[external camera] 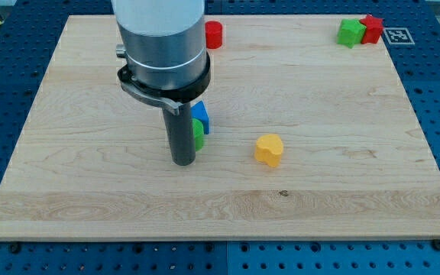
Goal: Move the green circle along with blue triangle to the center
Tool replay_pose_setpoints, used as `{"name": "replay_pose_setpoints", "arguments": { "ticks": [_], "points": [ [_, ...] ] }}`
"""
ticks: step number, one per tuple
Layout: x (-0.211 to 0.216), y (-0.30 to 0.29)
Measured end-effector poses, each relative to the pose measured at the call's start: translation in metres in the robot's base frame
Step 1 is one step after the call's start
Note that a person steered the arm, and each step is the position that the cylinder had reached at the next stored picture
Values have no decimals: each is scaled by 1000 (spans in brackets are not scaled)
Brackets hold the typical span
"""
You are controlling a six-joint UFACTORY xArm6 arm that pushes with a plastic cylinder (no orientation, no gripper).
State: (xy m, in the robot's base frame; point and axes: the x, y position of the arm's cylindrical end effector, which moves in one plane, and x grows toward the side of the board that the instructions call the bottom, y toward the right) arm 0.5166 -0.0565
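Note:
My rod comes down from the view's top, and my tip point(182, 162) rests on the wooden board point(90, 191) left of centre. A blue block point(202, 114) and a green block point(198, 134) sit just right of the rod, touching it or nearly so. The rod hides the left part of both, so their shapes can only partly be made out. The blue one lies just above the green one in the view.
A yellow heart-like block point(269, 150) lies right of my tip. A red cylinder point(214, 34) stands at the top edge. A green block point(350, 33) and a red block point(372, 28) sit together at the top right, beside a marker tag point(397, 35).

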Motion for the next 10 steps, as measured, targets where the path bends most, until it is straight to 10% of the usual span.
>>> {"name": "replay_pose_setpoints", "arguments": {
  "ticks": [10],
  "points": [
    [-79,76]
  ]
}}
